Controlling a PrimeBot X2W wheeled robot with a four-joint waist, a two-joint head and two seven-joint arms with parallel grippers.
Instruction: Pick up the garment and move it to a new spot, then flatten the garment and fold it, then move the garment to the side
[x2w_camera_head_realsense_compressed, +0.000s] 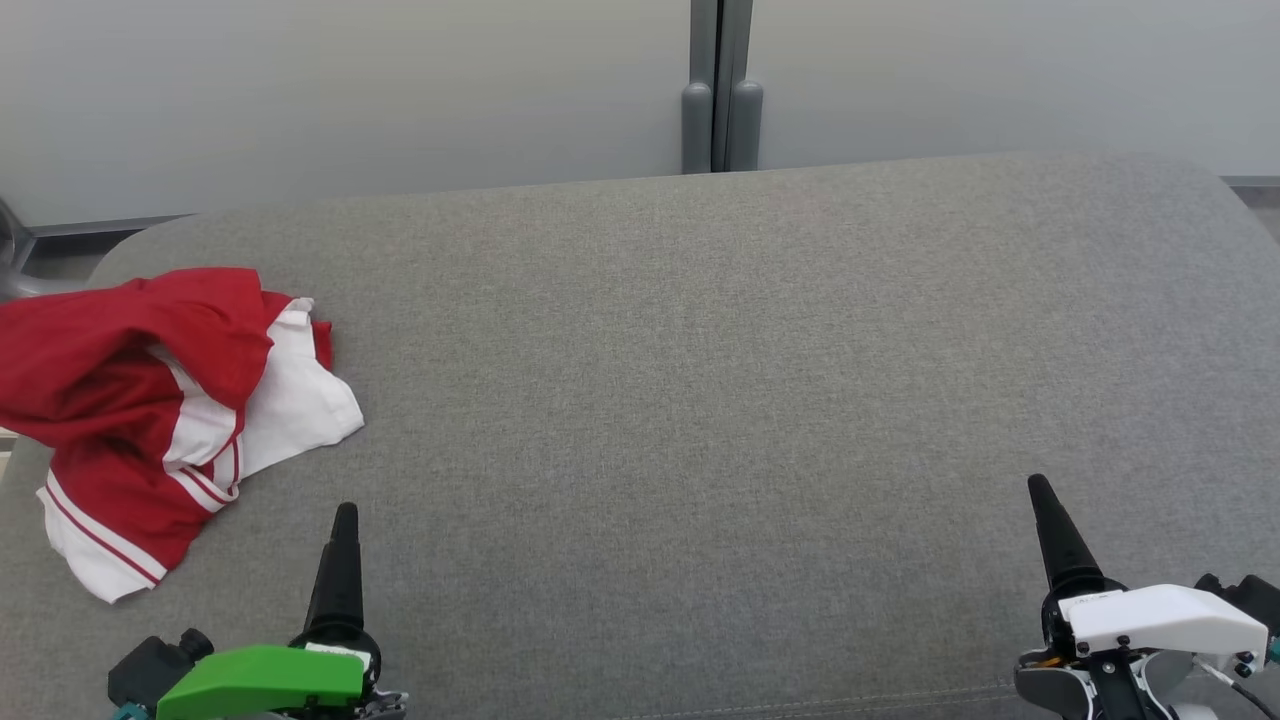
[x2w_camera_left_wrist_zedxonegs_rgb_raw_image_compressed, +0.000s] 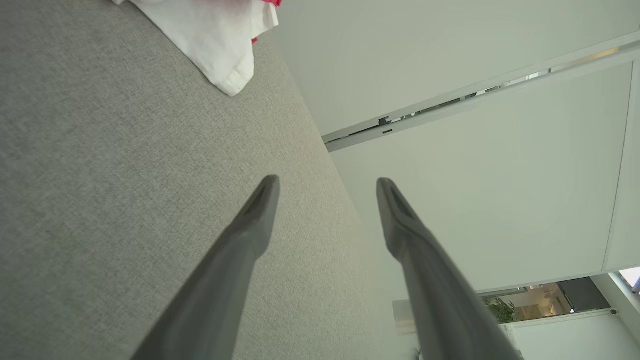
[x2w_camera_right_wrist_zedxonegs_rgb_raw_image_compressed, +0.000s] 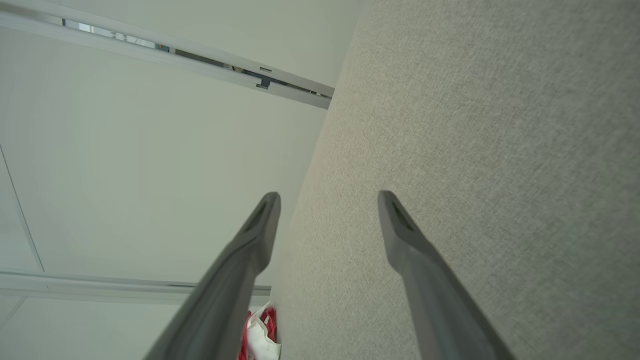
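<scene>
My left claw (x2w_camera_left_wrist_zedxonegs_rgb_raw_image_compressed: 326, 181) is spread, its two dark fingers well apart and nothing between them. It hovers low over the near left part of the grey upholstered cushion (x2w_camera_head_realsense_compressed: 700, 400). My right claw (x2w_camera_right_wrist_zedxonegs_rgb_raw_image_compressed: 327, 195) is spread the same way and pinches nothing, over the near right part of the cushion. The two claws are well apart.

The red-and-white garment (x2w_camera_head_realsense_compressed: 150, 400) lies crumpled at the cushion's left end. It is bunched in red folds at the back, with a white panel spilling toward the middle and a white-striped hem at the front. It sits near my left claw, beyond it and to its left, not touching it. From my left wrist, a white corner of it shows on the cushion ahead of my fingertips. A pale wall (x2w_camera_head_realsense_compressed: 350, 90) with a grey post (x2w_camera_head_realsense_compressed: 720, 90) stands behind the cushion.
</scene>
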